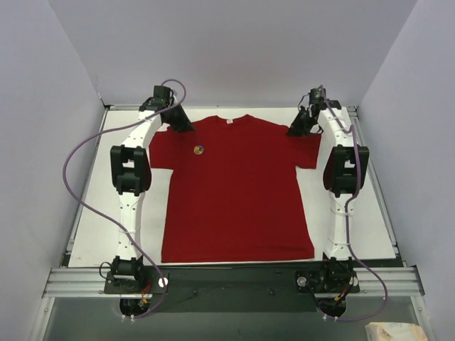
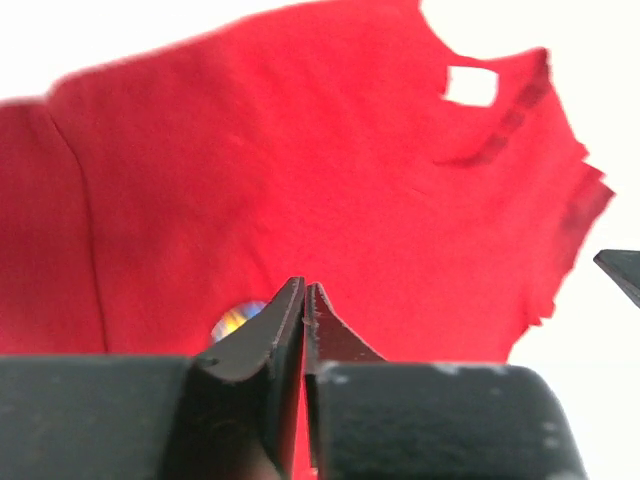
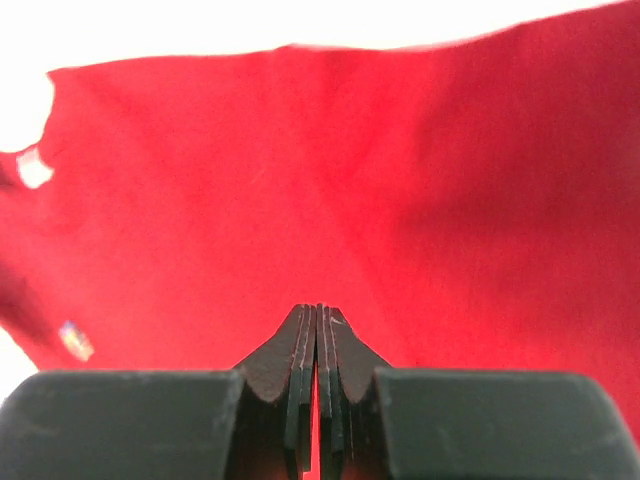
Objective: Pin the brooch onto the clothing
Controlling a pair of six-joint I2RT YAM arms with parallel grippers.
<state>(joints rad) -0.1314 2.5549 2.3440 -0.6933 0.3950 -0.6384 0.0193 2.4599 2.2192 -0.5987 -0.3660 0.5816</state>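
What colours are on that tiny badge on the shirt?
The brooch shows orange, yellow and dark blue; clearest from the top camera.

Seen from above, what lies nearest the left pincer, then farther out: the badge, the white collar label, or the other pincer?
1. Badge, on the chest of the shirt.
2. White label, at the collar.
3. Right pincer, at the far shoulder.

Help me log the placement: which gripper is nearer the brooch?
The left gripper, by the shoulder of the shirt nearest the brooch; the right gripper is at the opposite shoulder.
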